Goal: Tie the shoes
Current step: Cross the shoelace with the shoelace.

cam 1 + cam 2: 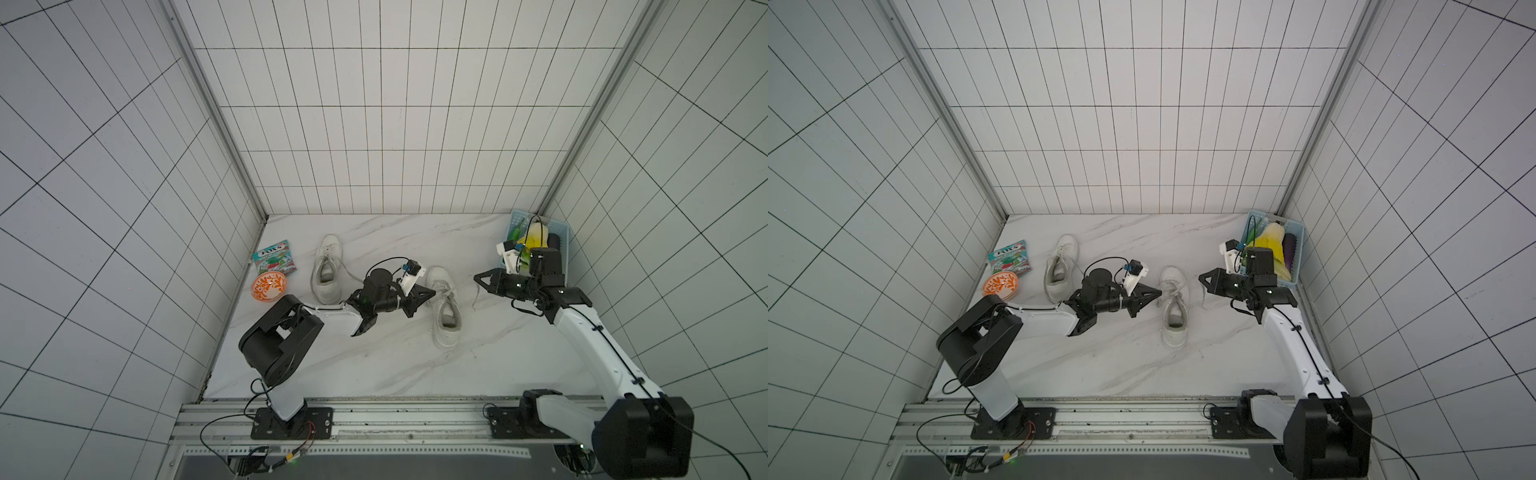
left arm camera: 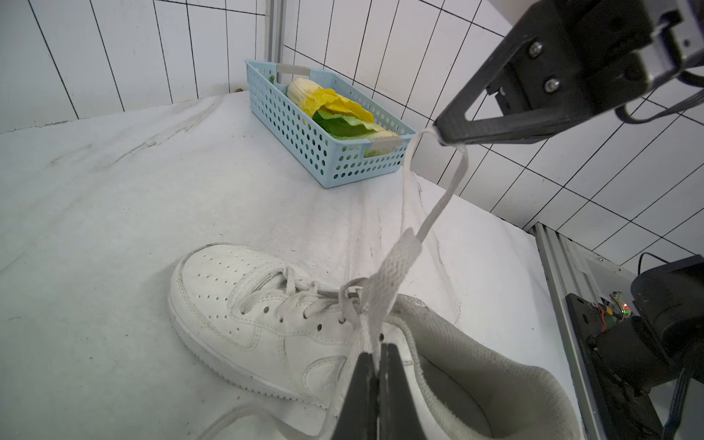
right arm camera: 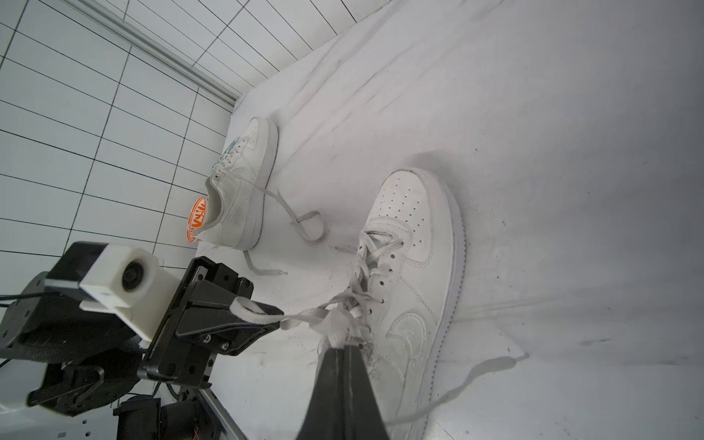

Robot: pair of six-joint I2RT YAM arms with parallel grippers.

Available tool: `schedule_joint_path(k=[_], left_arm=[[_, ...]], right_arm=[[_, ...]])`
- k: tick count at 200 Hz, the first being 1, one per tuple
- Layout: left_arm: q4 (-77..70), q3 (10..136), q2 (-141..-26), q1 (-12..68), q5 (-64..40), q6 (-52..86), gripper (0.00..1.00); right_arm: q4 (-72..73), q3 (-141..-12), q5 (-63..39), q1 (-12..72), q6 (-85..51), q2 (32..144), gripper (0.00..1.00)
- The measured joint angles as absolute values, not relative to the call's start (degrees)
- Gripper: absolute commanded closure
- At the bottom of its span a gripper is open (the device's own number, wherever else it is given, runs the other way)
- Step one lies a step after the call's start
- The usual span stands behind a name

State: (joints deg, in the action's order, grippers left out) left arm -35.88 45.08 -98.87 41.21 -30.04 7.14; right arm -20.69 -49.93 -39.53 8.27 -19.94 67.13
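Bimanual rig over a marble tabletop [image 1: 374,353], read from the mounting rail [image 1: 395,415] outward; both arms reach forward from the rail and meet around the nearer shoe [image 1: 444,316], which stands upright right of centre with its toe toward the back wall; the left gripper [image 1: 434,292] comes in from the left at the shoe's eyelets, its jaws pressed together on a strand of the lace [image 2: 396,266], as its wrist view shows at the fingertips [image 2: 365,365]; the right gripper [image 1: 476,277] hangs above the table just right of the same shoe, jaws likewise pinched on another stretch of that lace, which rises from the top eyelets to its tip, while a free end droops to the table below; the shoe is not yet tied; the farther shoe [image 1: 326,274] stands well apart on the left, toe also toward the back wall, with its untied laces [image 3: 304,224] trailing over the table; left of it, near the side wall, lie an orange-patterned bowl [image 1: 269,286] and, just behind that, a printed packet [image 1: 274,257]; in the far right corner a pale blue perforated basket [image 2: 304,144] holds yellow and green leafy vegetables [image 2: 335,103]; white tiled walls [image 1: 374,124] close the scene.
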Motion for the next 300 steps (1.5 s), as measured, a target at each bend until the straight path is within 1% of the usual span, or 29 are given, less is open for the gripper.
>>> schedule_joint_path(k=[31,91,145,187,205,234,300], left_arm=[[-33.5,45.0,-96.9,43.9,-28.9,2.3,1.0],[-24.8,45.9,-96.1,48.4,-26.3,-6.1,1.0],[-13.8,52.6,-97.1,52.8,-22.7,-13.3,1.0],[-8.1,54.3,-97.6,55.4,-19.0,-16.8,0.89],[-5.6,55.6,-97.6,55.9,-16.8,-17.7,0.87],[-2.5,57.2,-97.6,56.8,-13.0,-18.8,0.74],[0.6,56.4,-93.9,57.0,-8.7,-17.8,0.55]], right_arm=[[-20.2,-49.9,-39.0,9.1,-19.9,70.7,1.0],[-18.0,-50.0,-38.1,11.0,-19.6,72.9,1.0],[-17.8,-50.2,-37.9,13.4,-18.7,75.0,1.0],[-17.8,-50.2,-36.7,14.3,-18.4,74.9,1.0],[-17.8,-50.2,-36.5,14.6,-18.1,74.9,1.0],[-17.8,-50.2,-36.5,15.7,-17.3,74.9,1.0],[-18.3,-50.2,-34.6,15.9,-15.9,74.9,1.0]])
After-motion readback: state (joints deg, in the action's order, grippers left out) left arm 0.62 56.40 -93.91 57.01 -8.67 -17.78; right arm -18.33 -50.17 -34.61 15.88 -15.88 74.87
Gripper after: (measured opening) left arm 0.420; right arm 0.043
